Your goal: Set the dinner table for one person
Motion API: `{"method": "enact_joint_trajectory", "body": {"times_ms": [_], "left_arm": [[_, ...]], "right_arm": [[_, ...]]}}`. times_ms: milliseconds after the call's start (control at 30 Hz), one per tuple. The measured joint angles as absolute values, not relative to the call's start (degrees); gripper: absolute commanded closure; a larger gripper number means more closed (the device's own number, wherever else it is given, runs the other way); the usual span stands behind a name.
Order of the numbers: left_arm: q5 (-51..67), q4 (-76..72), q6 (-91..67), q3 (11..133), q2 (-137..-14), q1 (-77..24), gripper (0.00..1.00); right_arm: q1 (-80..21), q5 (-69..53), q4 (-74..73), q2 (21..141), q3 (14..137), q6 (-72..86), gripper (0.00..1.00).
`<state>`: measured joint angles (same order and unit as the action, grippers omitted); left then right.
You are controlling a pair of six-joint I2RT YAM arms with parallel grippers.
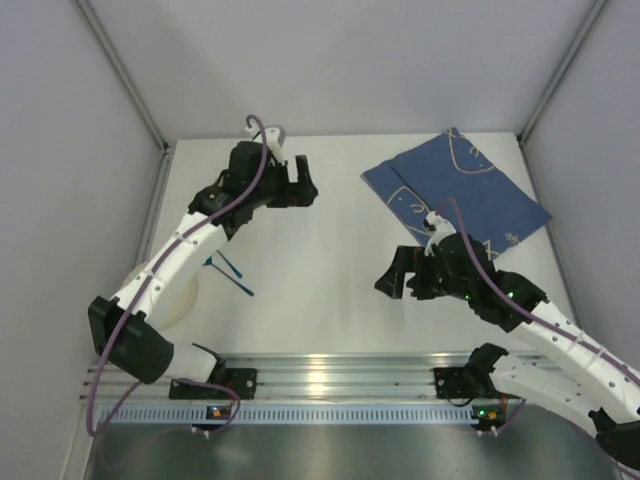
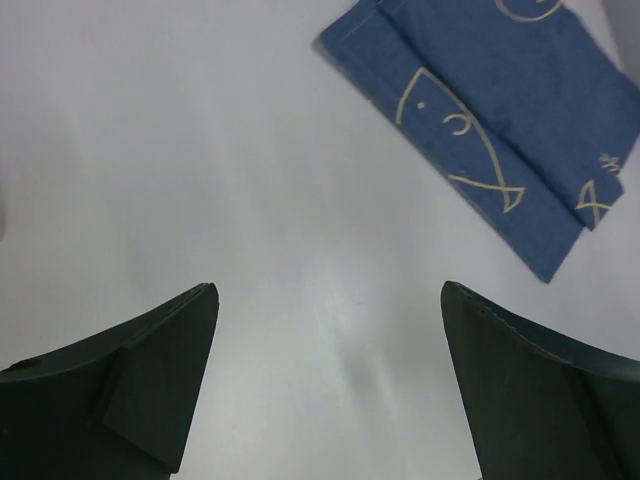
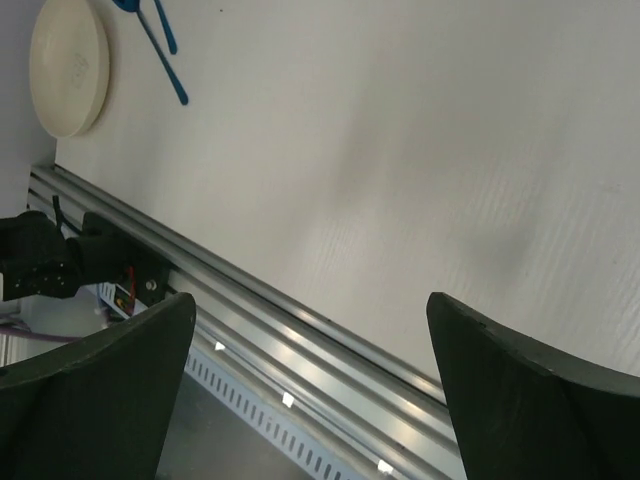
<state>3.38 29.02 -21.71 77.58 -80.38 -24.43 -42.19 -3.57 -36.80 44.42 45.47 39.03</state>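
Top view: the dinner table is lying white beneath both arms, with the left gripper and right gripper hanging over it, jaws apart. Left wrist: a folded blue placemat is resting on it. Right wrist: a cream plate is sitting near the rail — blue utensils just beside it.

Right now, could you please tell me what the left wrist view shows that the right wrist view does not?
Only left wrist: the folded blue placemat with fish drawings. Only right wrist: a cream plate, blue utensils beside it, and the aluminium rail. Both: the white dinner table, with the left gripper and right gripper each open.
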Motion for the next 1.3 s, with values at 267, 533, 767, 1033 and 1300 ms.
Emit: {"method": "enact_joint_trajectory", "body": {"times_ms": [267,533,767,1033,1300], "left_arm": [[3.05,16.05,-38.26,67.9,-73.23,-26.22,0.02],[4.45,16.67,-43.94,76.36,-101.21,-35.73,0.04],[7.68,17.5,-46.41,97.6,-122.83,-41.52,0.07],[10.92,17.76,-49.91,118.56,-141.12,-44.95,0.15],[14.79,17.02,-52.38,123.52,-146.28,-45.45,0.5]], "right_arm": [[-42.19,-5.34,-35.22,43.55,45.32,38.44,0.0],[-42.17,-0.1,-43.68,44.31,50.85,35.94,0.0],[-42.09,12.36,-57.06,40.88,58.15,36.25,0.0],[-42.0,23.88,-70.02,36.6,67.02,40.69,0.0],[-41.87,29.06,-75.16,35.97,67.96,45.78,0.0]]}}
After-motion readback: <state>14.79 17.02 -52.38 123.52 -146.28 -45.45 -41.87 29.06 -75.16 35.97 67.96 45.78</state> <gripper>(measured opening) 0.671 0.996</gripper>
